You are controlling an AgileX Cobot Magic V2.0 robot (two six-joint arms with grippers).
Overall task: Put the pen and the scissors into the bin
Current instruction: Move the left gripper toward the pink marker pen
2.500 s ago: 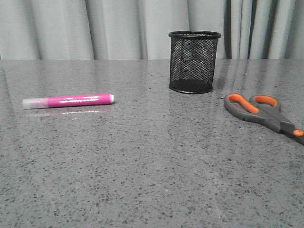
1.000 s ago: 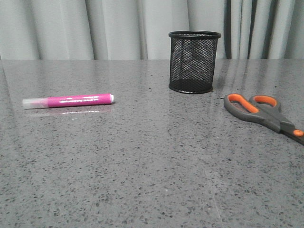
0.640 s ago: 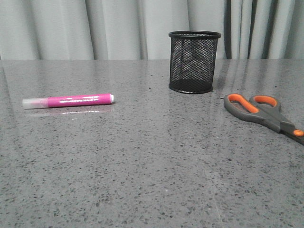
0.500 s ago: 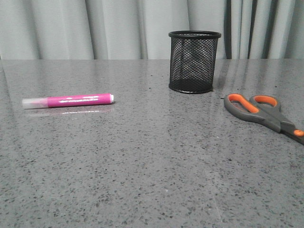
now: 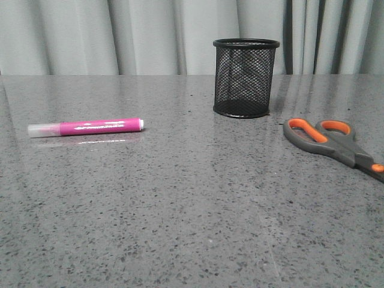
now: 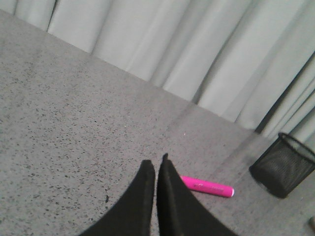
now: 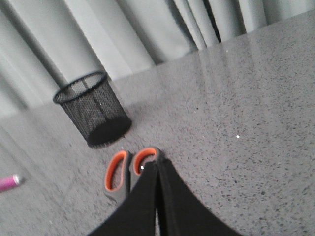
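The pink pen [image 5: 87, 126] lies flat on the grey table at the left, clear cap pointing left. The black mesh bin [image 5: 246, 78] stands upright at the back, right of centre. The scissors [image 5: 333, 144], grey with orange-lined loops, lie at the right edge, handles toward the bin. Neither arm shows in the front view. My left gripper [image 6: 155, 161] is shut, empty, above the table with the pen [image 6: 207, 186] just beyond its tips and the bin [image 6: 282, 164] farther off. My right gripper [image 7: 158, 163] is shut, empty, over the scissors [image 7: 124, 172], with the bin [image 7: 93, 109] beyond.
Grey curtains [image 5: 144, 36] hang behind the speckled table [image 5: 192, 216]. The scissors' blades run off the right side of the front view.
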